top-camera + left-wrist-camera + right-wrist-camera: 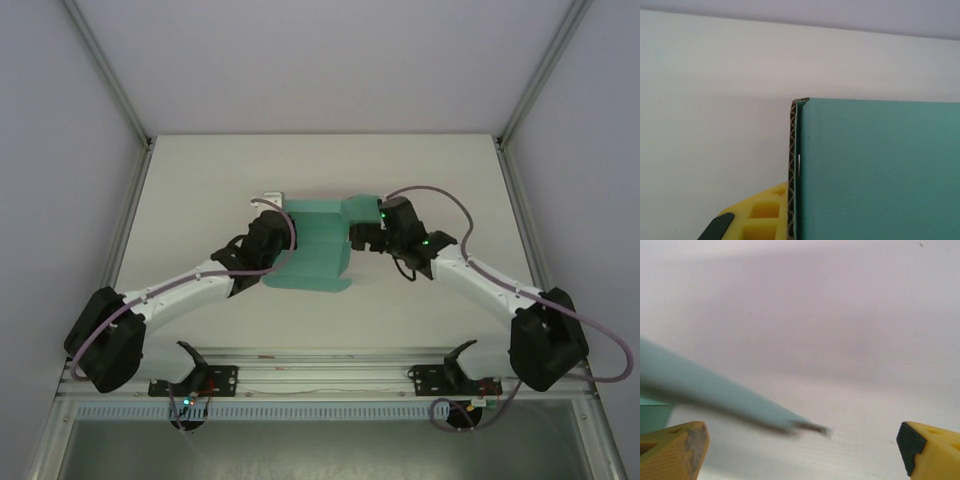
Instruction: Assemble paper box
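The teal-green paper box (318, 248) is held up partly folded above the middle of the white table, with one flap (358, 208) raised at its back right corner. My left gripper (272, 243) is at the box's left side. In the left wrist view its yellow finger (760, 215) presses against a folded wall (875, 170) seen edge-on, and the other finger is hidden behind the card. My right gripper (362, 238) stands at the right side, under the raised flap. Its fingers (675, 450) are wide apart, and a blurred teal flap edge (715, 390) reaches in between them.
A small white piece (265, 197) sits on my left gripper at the box's back left corner. Metal posts (110, 75) and pale walls enclose the table on three sides. A rail (330, 375) carrying both arm bases runs along the near edge.
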You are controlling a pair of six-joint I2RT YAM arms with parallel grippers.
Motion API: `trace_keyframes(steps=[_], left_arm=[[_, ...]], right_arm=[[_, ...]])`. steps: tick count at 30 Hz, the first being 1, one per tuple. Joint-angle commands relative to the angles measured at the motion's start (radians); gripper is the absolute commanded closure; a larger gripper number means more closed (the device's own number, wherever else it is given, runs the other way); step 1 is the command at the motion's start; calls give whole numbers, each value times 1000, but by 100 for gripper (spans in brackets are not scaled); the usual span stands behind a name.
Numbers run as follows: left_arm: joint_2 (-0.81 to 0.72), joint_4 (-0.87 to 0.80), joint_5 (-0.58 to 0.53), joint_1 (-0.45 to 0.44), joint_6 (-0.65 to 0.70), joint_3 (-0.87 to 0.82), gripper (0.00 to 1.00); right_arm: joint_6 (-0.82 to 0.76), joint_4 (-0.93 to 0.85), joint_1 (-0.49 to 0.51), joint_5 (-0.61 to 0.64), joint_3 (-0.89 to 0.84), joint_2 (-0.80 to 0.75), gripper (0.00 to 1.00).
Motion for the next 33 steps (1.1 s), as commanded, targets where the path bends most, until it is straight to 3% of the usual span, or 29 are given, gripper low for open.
trace_keyframes(steps=[1,6,16,27,33], left_arm=[[-33,116,7,-13,57,-4,100],[-35,169,40,-13,67,-27,100],[-51,167,3,-13,64,-49,100],[-44,185,29,-13,15,-47,100],[-27,217,15,-13,-35,-48,100]], right_arm=[[-2,-72,-24,-96,16,-64,5],[17,-44,-36,-209,12,-97,11],[21,-131,-52,-23,11,-194,12],[94,123,-51,-261,-14,-120,19],[275,358,-50,-492,-36,-23,36]])
